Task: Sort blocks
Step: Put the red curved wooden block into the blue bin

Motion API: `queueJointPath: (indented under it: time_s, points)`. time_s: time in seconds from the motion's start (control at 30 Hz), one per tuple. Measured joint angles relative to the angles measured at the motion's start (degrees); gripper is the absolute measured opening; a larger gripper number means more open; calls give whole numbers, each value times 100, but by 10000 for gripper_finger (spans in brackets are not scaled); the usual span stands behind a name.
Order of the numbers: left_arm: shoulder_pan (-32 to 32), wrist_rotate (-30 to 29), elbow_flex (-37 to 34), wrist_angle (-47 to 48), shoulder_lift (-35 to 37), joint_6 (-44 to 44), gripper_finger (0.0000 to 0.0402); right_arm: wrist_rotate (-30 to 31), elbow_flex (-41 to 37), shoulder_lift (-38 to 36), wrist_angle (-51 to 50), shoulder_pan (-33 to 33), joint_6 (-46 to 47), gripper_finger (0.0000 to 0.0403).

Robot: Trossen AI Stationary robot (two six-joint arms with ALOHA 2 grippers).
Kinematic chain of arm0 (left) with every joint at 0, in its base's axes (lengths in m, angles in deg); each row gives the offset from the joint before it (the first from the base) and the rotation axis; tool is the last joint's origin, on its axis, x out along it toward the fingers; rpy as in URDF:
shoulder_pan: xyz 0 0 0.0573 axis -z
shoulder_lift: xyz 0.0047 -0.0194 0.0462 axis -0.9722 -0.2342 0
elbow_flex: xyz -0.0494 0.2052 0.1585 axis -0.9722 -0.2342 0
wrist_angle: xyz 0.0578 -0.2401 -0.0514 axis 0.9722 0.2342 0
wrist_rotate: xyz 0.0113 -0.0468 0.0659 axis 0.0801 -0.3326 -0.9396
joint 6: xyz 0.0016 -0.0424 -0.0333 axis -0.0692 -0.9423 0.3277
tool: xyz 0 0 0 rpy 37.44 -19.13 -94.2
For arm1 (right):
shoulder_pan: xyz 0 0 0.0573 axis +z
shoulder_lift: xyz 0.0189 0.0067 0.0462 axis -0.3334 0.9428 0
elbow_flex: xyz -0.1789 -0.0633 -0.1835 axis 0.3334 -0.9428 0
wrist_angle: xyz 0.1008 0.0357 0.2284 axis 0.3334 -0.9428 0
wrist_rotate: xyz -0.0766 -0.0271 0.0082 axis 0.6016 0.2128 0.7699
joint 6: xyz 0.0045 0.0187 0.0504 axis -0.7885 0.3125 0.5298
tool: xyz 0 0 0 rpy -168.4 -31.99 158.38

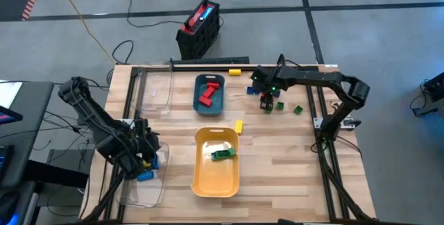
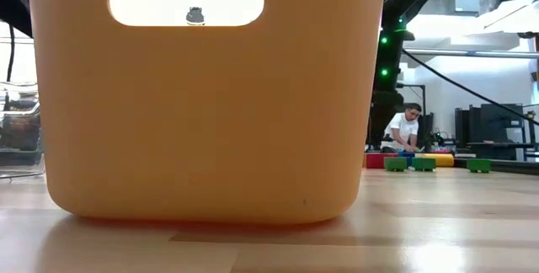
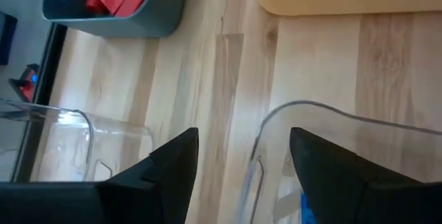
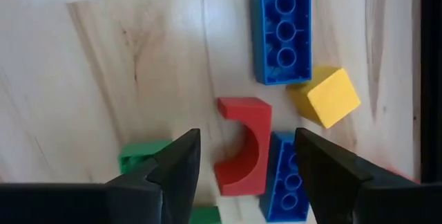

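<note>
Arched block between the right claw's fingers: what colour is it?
Red. The arched block shows best in the right wrist view.

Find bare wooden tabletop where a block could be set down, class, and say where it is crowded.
Free: the boards between the yellow plastic tray and the table's right edge, and between the teal tray and the clear tray. Crowded: under the right gripper, where the red arched block, blue bricks and yellow cube cluster.
</note>
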Motion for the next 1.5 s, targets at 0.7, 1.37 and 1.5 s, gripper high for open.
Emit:
queueJointPath:
  time_s: [0.7,1.37,1.5]
  points:
    - [0,-150,0,-50,0,-254,222,-44,-735,2,937,-109,-621,223]
    - [0,-86,0,-50,1,-430,222,-46,-918,0,1218,-129,-366,19]
    - [0,-50,0,-50,0,-529,222,-45,-642,-37,957,-96,-298,19]
